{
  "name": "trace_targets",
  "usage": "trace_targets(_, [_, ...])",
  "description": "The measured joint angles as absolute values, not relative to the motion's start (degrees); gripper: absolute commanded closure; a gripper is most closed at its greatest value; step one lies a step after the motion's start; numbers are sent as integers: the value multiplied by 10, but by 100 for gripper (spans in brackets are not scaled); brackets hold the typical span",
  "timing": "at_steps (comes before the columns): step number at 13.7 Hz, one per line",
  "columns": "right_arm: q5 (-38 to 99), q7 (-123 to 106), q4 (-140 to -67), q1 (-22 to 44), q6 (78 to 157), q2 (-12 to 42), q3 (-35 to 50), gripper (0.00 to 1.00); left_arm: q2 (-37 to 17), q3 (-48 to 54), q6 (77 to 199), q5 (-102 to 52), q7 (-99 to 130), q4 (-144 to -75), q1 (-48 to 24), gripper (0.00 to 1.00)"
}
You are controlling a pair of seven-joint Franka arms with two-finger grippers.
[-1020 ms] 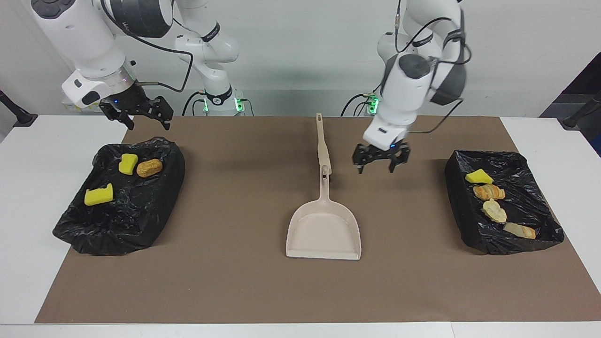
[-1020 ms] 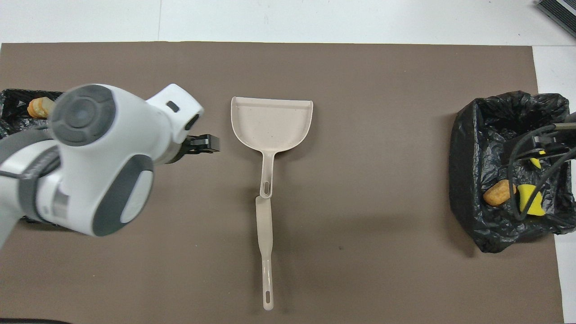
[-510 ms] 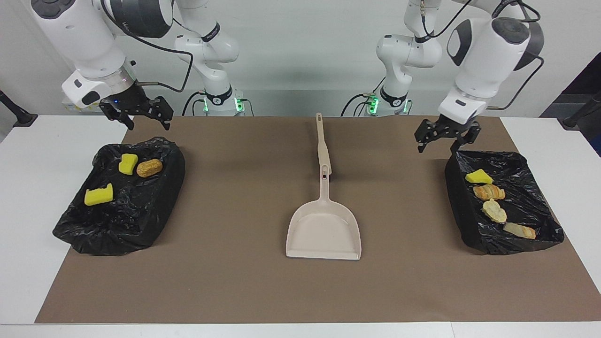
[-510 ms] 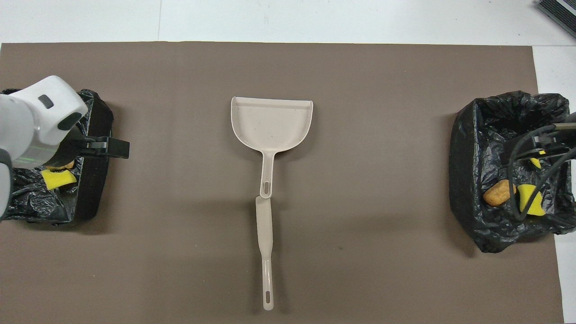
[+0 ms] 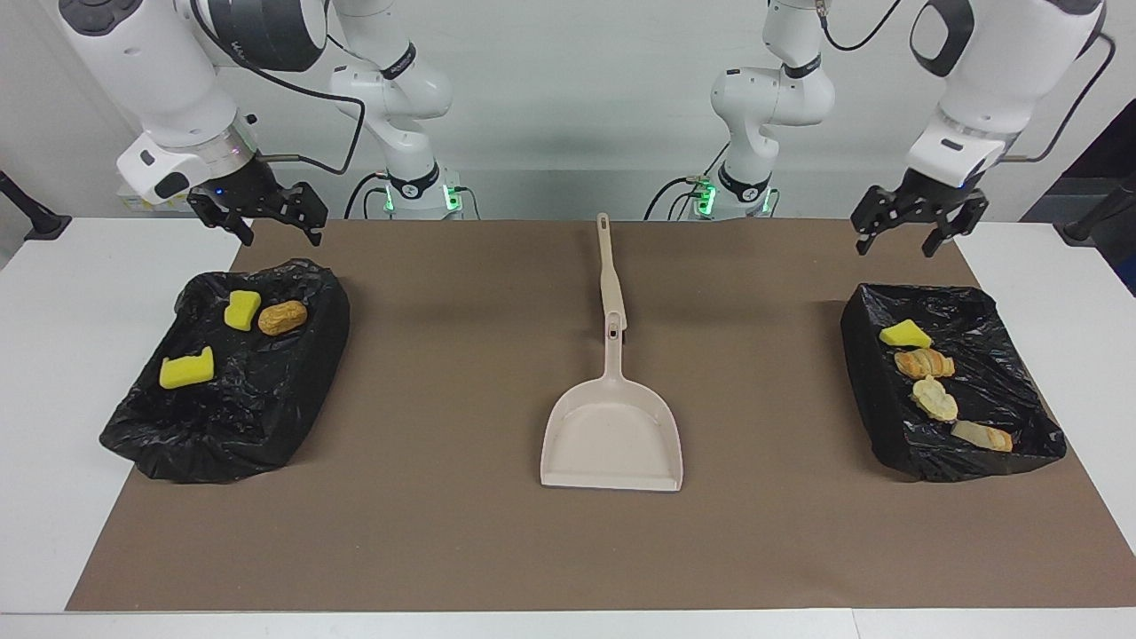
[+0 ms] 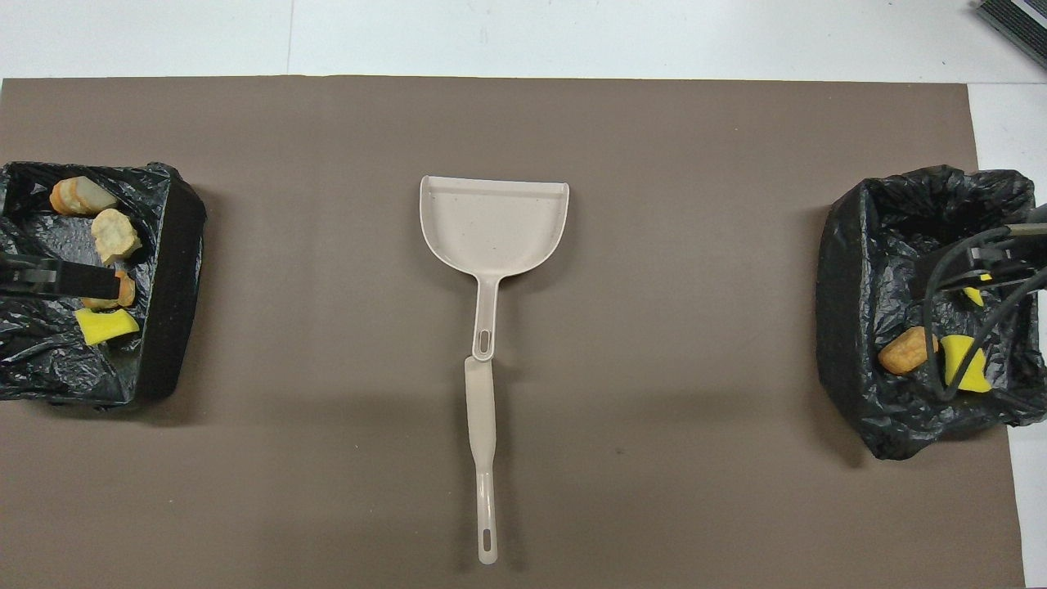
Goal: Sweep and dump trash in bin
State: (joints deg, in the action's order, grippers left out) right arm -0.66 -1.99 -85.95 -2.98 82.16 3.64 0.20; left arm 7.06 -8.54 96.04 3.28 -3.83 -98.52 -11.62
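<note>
All the trash lies in two black-bagged bins. The bin (image 5: 222,444) at the right arm's end holds two yellow sponges (image 5: 241,309) and a brown lump (image 5: 282,317). The bin (image 5: 874,390) at the left arm's end holds a yellow sponge (image 5: 904,335) and three bread lumps (image 5: 924,362). My left gripper (image 5: 895,247) hangs open and empty, raised high above its bin. My right gripper (image 5: 280,238) waits open and empty above the other bin.
A beige dustpan (image 5: 612,435) lies mid-mat, its handle pointing toward the robots. The beige brush (image 5: 608,266) lies in line with that handle, nearer to the robots. A brown mat (image 5: 444,532) covers the white table. Cables (image 6: 973,327) hang over the right arm's bin.
My left arm swung away from the dustpan handle at mid-table toward its own end and rose. The right arm, dustpan, brush and trash stayed put.
</note>
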Motion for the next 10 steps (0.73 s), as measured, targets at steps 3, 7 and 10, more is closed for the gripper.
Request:
trace_targets(3, [-7, -20, -860, -30, 822, 36, 2, 0, 77, -93, 930, 40, -81, -965, -104, 0])
trace_targets(7, [-7, -20, -860, -30, 822, 36, 2, 0, 80, -94, 923, 40, -118, -965, -78, 0])
trace_targets(10, [-7, -20, -860, -30, 822, 36, 2, 0, 80, -58, 923, 40, -116, -962, -80, 0])
